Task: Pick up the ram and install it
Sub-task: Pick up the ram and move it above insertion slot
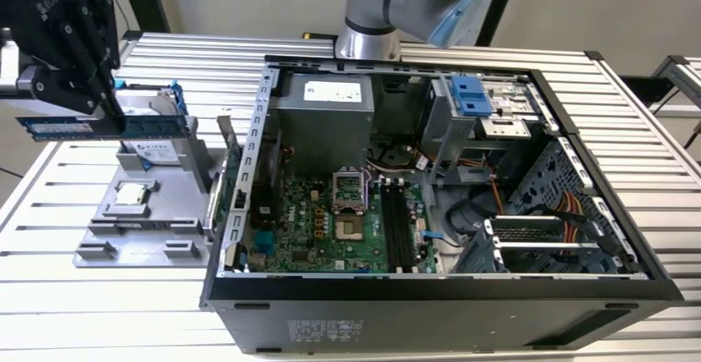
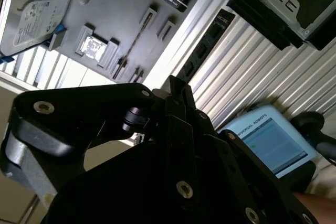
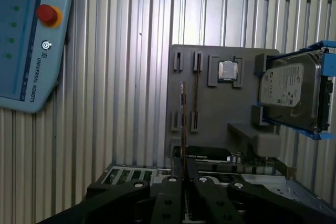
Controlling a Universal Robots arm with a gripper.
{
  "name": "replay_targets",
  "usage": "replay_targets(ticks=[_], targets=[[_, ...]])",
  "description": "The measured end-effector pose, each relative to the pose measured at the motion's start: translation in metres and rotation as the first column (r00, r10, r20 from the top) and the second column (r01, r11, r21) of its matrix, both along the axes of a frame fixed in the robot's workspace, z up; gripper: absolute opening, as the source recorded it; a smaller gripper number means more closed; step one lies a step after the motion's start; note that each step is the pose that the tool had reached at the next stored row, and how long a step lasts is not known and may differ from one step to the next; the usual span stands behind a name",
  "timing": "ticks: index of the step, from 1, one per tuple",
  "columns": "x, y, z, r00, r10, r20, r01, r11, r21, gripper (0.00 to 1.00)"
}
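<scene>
The pick-up half of the job looks done and the install half not begun. The hand [image 1: 97,114] is clamped on the ram [image 1: 49,126], which hangs in the air over the grey tray [image 1: 131,222] at the exterior view's left, well apart from the open case [image 1: 254,132]. In the first wrist view the stick [image 3: 183,124] shows edge-on as a thin line running out from between the closed fingertips of the hand [image 3: 184,174], with the tray [image 3: 210,119] beyond it.

By my reading, seating it calls for carrying the stick across to the long black memory slots [image 1: 400,231] on the board, turning it to run along a slot, contact edge down, then pressing straight in (a skewed entry would likely jam or stress the board).

The arm [image 1: 378,9] rises from behind the case, and its wrist comes in at the upper corner on the exterior view's left. The hand points downward and holds the ram roughly level, lengthwise, above the ribbed counter [image 1: 110,313].
</scene>
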State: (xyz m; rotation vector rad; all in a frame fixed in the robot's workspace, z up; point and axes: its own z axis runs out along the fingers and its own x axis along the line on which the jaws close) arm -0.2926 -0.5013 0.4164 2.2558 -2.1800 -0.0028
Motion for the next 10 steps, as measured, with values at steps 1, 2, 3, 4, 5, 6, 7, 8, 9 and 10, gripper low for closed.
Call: replay_targets(ticks=[1, 2, 3, 4, 5, 6, 7, 8, 9, 10], targets=[[0.0011, 0.0, 0.0, 1.0, 0.0, -0.0001, 0.0, 1.0, -0.0001, 0.0], [0.0022, 0.0, 0.0, 1.0, 0.001, 0.0, -0.001, 1.0, 0.0, 0.0], [0.003, 0.0, 0.0, 1.0, 0.001, 0.0001, -0.001, 1.0, 0.0, 0.0], [0.004, 0.0, 0.0, 1.0, 0.001, 0.0, -0.001, 1.0, 0.0, 0.0], [0.005, 0.0, 0.0, 1.0, 0.001, 0.0, -0.001, 1.0, 0.0, 0.0], [0.006, 0.0, 0.0, 1.0, 0.001, 0.0, -0.001, 1.0, -0.0001, 0.0], [0.0068, 0.0, 0.0, 1.0, 0.002, 0.0, -0.002, 1.0, 0.0, 0.0], [0.0077, 0.0, 0.0, 1.0, 0.002, 0.0, -0.002, 1.0, 0.0, 0.0], [0.0086, 0.0, 0.0, 1.0, 0.002, 0.0, -0.002, 1.0, 0.0, 0.0], [0.0094, 0.0, 0.0, 1.0, 0.002, 0.0, -0.002, 1.0, 0.0, 0.0]])
